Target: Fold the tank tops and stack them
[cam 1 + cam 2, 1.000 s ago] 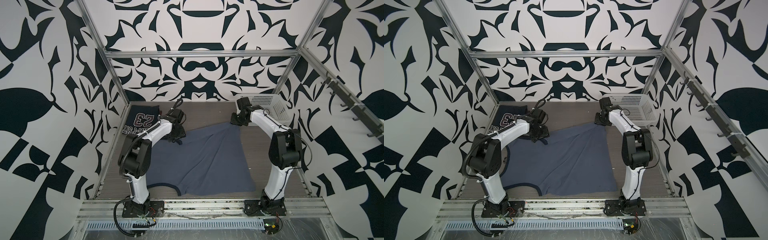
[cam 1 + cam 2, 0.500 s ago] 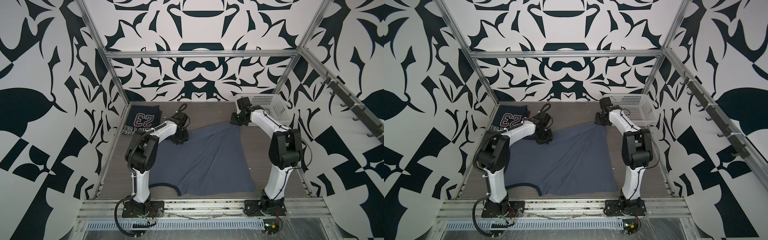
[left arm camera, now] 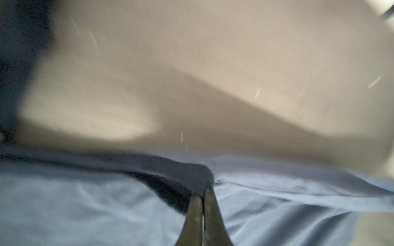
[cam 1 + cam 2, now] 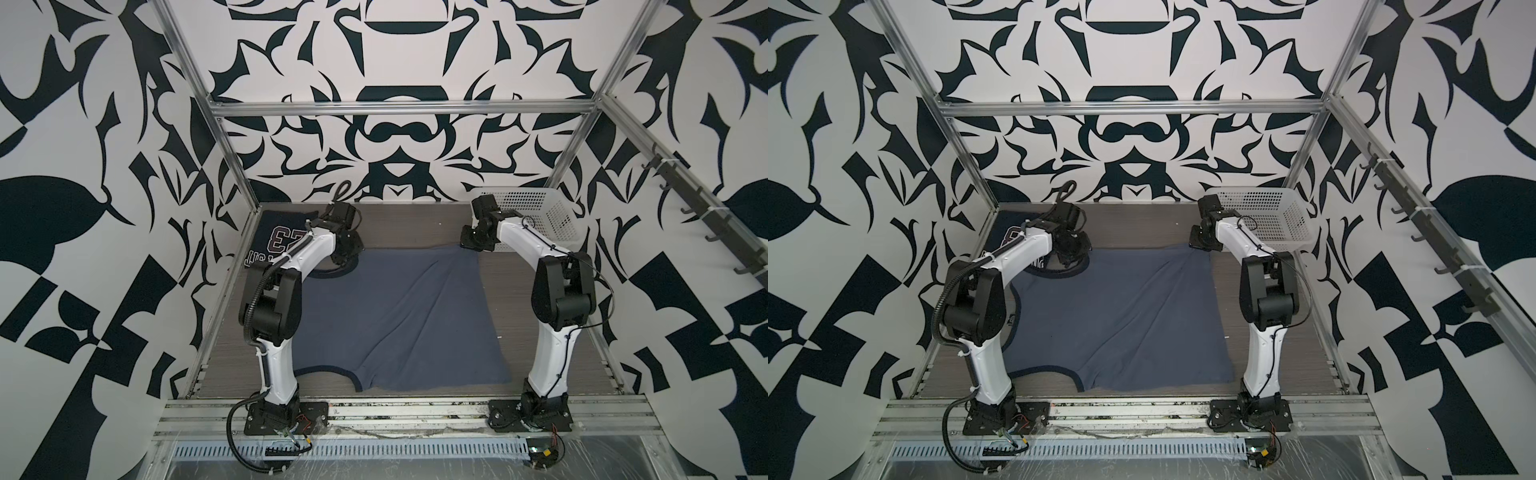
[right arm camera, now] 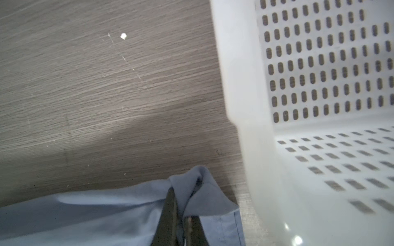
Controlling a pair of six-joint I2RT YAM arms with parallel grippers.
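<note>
Now | arms (image 4: 307, 257) extended far, low | left fingers (image 3: 209, 200) pinching slate-blue tank top (image 4: 395, 324) | right fingers (image 5: 170, 208) pinching its corner

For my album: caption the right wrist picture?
Right gripper pinches slate-blue tank top corner beside white basket.

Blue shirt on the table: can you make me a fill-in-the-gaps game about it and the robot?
1. The left gripper is ____ on the blue shirt.
2. The right gripper pinches that shirt's ____.
3. The dark shirt shows the number ____.
4. The white basket stands beside the ____ arm.

Missing words: shut; corner; 23; right.
</note>
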